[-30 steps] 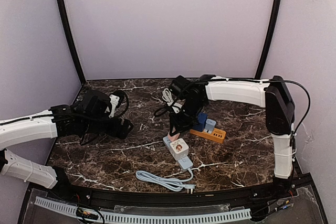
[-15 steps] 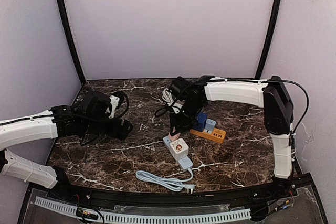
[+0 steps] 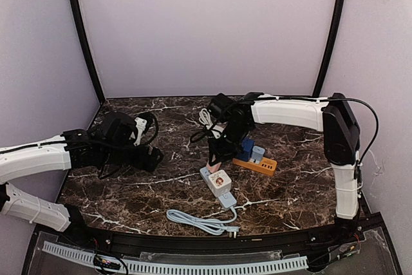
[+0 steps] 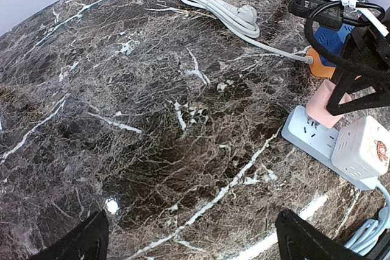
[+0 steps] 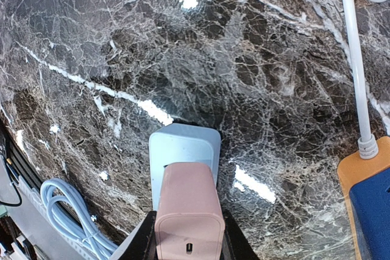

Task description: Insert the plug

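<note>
While almost nothing has shifted since a second ago, my right tool (image 5: 190, 238) stays clamped on the pink plug (image 5: 189, 202), upright at the end of the pale blue power strip (image 5: 183, 141); my left tool (image 4: 195, 238) hangs spread wide above the counter (image 4: 152, 120), well apart.

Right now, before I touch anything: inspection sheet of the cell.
Surface: dark marble table, glossy, white veins.
Job's things: pink plug stands on the far end of the pale power strip; whether it is fully seated cannot be told.
Clutter: white cube adapter on the same strip; orange strip with blue plugs beside it.
Grippers: right claw shut on the pink plug; left claw open, holding nothing, over the table's left side.
Cables: white cable coiled at the back; light blue cable coiled near the front edge.
Surroundings: lilac walls; black frame posts; slotted metal rail at the front edge.
</note>
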You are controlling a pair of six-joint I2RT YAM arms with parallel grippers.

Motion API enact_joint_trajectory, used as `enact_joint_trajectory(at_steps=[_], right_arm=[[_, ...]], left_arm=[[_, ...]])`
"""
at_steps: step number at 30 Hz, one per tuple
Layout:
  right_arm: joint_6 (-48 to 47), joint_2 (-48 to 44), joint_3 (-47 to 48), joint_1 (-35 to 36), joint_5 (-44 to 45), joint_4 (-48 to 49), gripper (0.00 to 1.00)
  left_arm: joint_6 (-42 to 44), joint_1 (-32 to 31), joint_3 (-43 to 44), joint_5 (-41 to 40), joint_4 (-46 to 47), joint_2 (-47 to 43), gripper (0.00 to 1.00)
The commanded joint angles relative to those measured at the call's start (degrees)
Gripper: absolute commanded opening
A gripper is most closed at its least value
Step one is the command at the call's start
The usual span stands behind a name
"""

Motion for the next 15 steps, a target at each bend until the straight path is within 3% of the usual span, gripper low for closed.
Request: enact_joint_trajectory(at_steps=[1,15], right_arm=[[0.5,1.2,0.0,-0.4,2.6,0.4,0.0],[2.3,5.0,5.0,1.8,8.3,-5.0,0.0]], left_arm=[[-0.4,0.2,-1.3,0.1,-0.6,0.5,0.96],[0.1,0.2,-1.3,-0.2,-0.8,1.2,0.97]])
